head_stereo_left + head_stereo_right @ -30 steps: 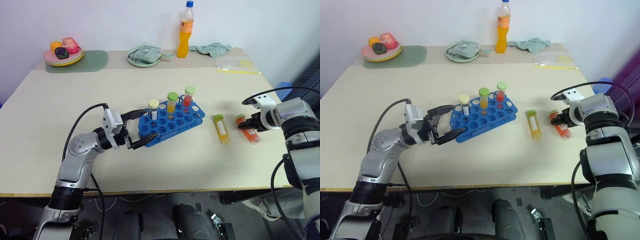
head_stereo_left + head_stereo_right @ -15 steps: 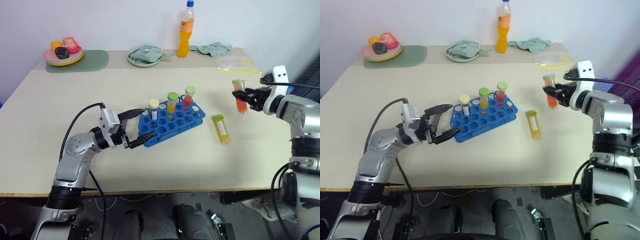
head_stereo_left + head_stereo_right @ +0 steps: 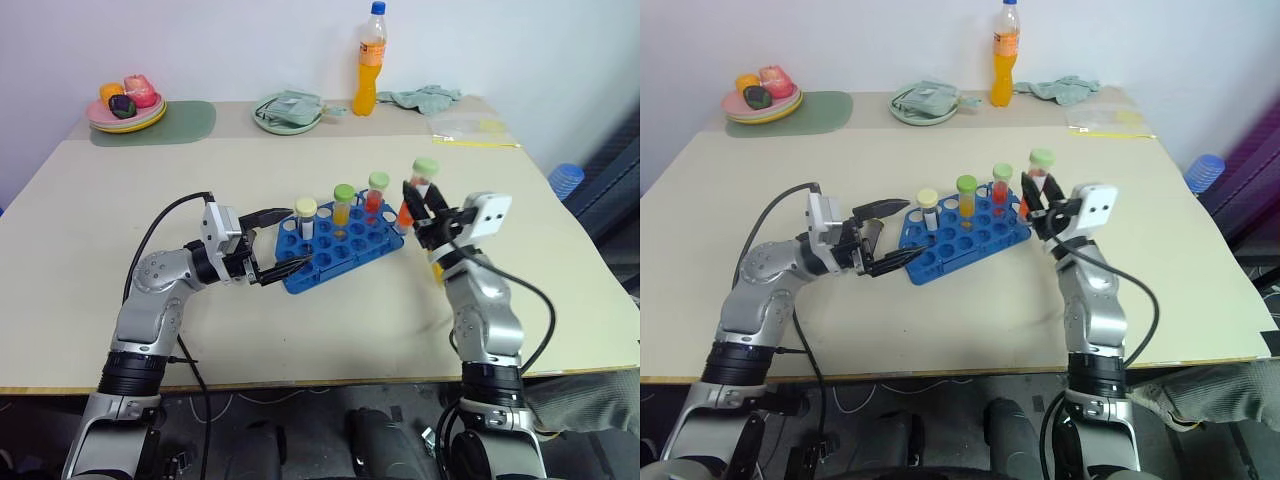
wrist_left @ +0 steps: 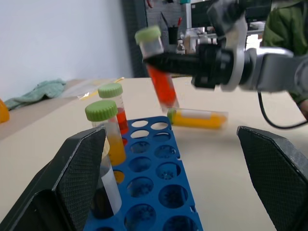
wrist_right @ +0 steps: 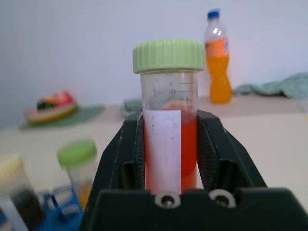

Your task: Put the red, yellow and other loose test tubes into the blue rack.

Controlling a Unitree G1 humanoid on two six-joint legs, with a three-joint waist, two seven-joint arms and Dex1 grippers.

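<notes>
The blue rack (image 3: 345,247) lies at mid-table with three capped test tubes upright in it: a cream-capped dark one (image 3: 307,216), a green-capped yellow one (image 3: 344,205) and a green-capped red one (image 3: 378,192). My right gripper (image 3: 418,205) is shut on a red-orange test tube (image 5: 168,96) with a green cap, held nearly upright in the air just beside the rack's right end. A yellow test tube (image 4: 197,118) lies on the table behind that arm. My left gripper (image 3: 300,235) stands open, its fingers straddling the rack's near-left end.
Along the table's far side stand an orange drink bottle (image 3: 371,60), a plate of fruit (image 3: 126,105) on a green mat, a bowl with a cloth (image 3: 290,110), a loose cloth (image 3: 425,97) and a plastic bag (image 3: 470,130). A round blue object (image 3: 566,180) sits past the right edge.
My right gripper has lifted the red-orange tube off the table at the right and carried it left to the rack's right end. The left gripper has stayed open at the rack.
</notes>
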